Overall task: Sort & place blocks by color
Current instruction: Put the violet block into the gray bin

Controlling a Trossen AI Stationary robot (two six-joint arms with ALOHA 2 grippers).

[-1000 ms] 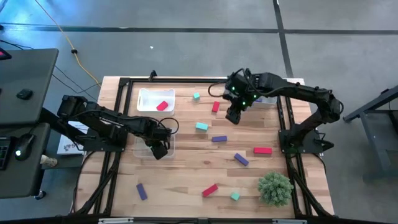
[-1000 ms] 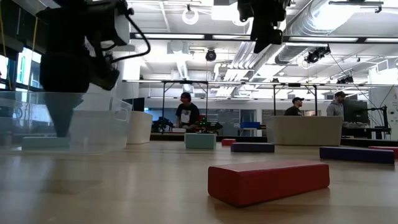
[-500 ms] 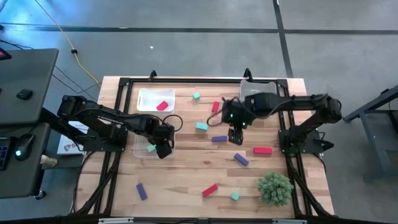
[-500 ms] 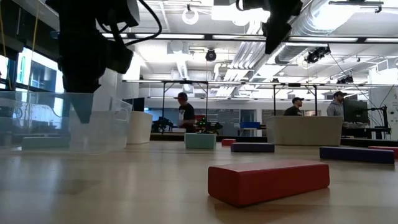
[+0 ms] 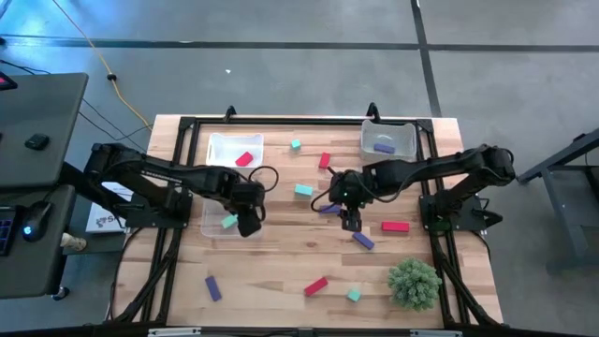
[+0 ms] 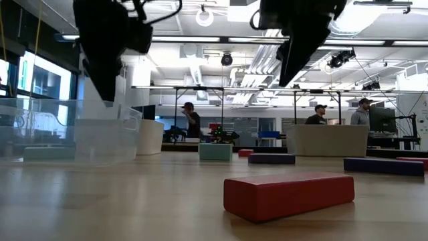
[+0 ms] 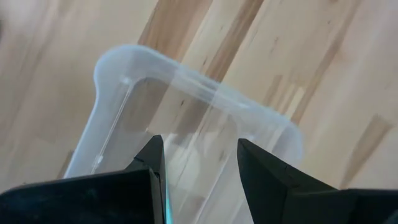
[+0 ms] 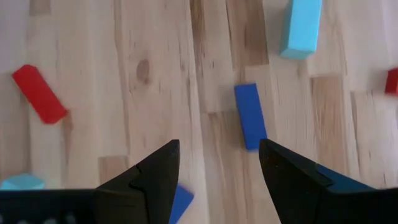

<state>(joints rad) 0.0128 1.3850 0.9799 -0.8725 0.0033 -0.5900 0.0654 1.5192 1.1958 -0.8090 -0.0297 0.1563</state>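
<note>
My left gripper (image 5: 248,225) hangs open and empty above the near left clear bin (image 5: 217,208), with its rim (image 7: 205,87) showing past the fingers. A teal block (image 5: 227,223) lies on that bin's floor. My right gripper (image 8: 217,174) is open and empty over the table's middle. It stands well above and between two purple blocks, one (image 8: 250,115) toward the table's left, the other (image 5: 363,241) toward the near edge. Both lie flat on the wood. Red, teal and purple blocks lie scattered over the table.
A far left bin (image 5: 234,140) holds a red block (image 5: 245,159). A far right bin (image 5: 388,131) holds a purple block (image 5: 384,147). Loose on the table are teal (image 5: 304,190), red (image 5: 395,226) and red (image 5: 316,285) blocks. A green plant ball (image 5: 414,281) stands near right.
My left gripper has risen out of the near left bin, and the teal block has stayed on the bin's floor. My right gripper has swung from near the far right bin toward the near edge and come down over the purple blocks at the middle.
</note>
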